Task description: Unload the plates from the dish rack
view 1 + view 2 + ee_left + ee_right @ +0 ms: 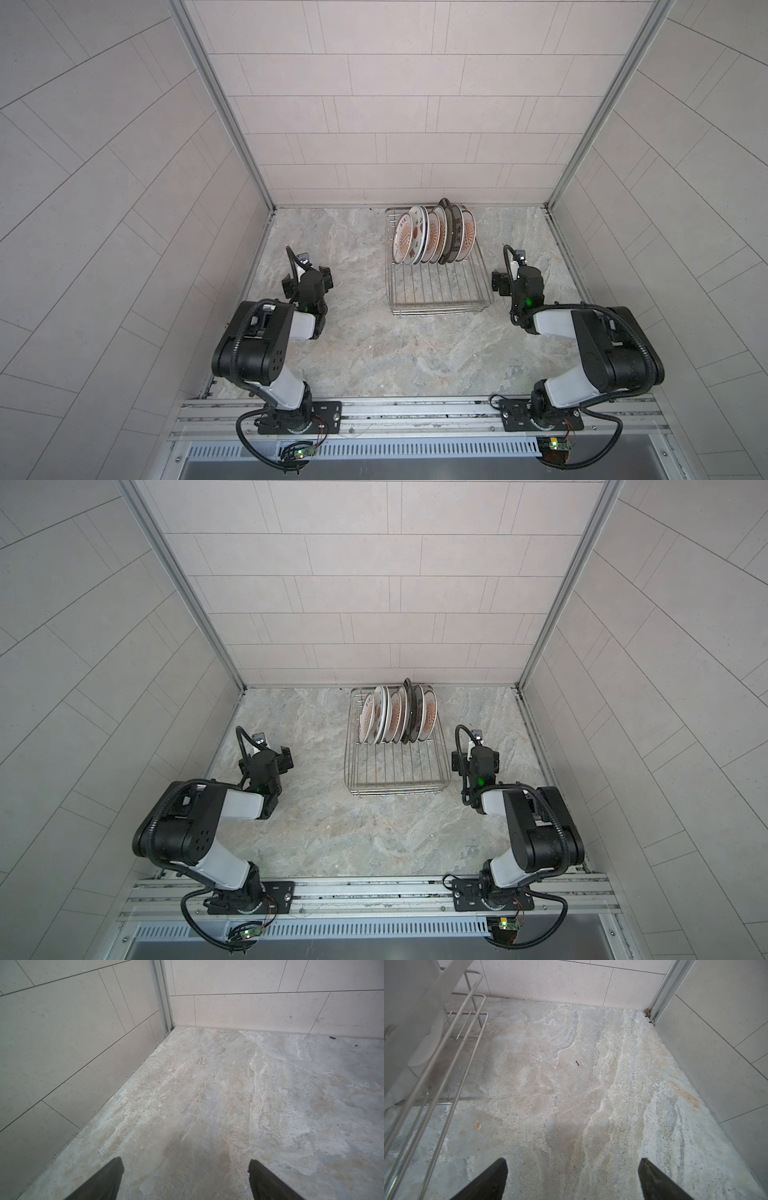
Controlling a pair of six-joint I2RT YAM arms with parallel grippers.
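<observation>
Top views both show the grey marbled tabletop (374,357) filling the lower middle of the frame, with the dish rack (440,309) standing in the upper centre, its far end close to the back wall. The plates (432,237) stand on edge in a tight row at the far end of the rack, leaning slightly (I cannot count them surely, they overlap so much); the near half of the grid is bare.

The left gripper (185,1162) sits left of centre, well apart from the rack, jaws spread wide and holding nothing. The right gripper (573,1162) is just to the right of the rack, likewise wide and unloaded; its wrist view catches the rack's side wires (446,1047) and a blurred plate at the left edge.

No plate looks to be out yet, so I judge the task at its start. The next move probably falls to the right arm: rise, turn toward the row, and pinch an end plate's rim, then lift straight up clear of the prongs.
</observation>
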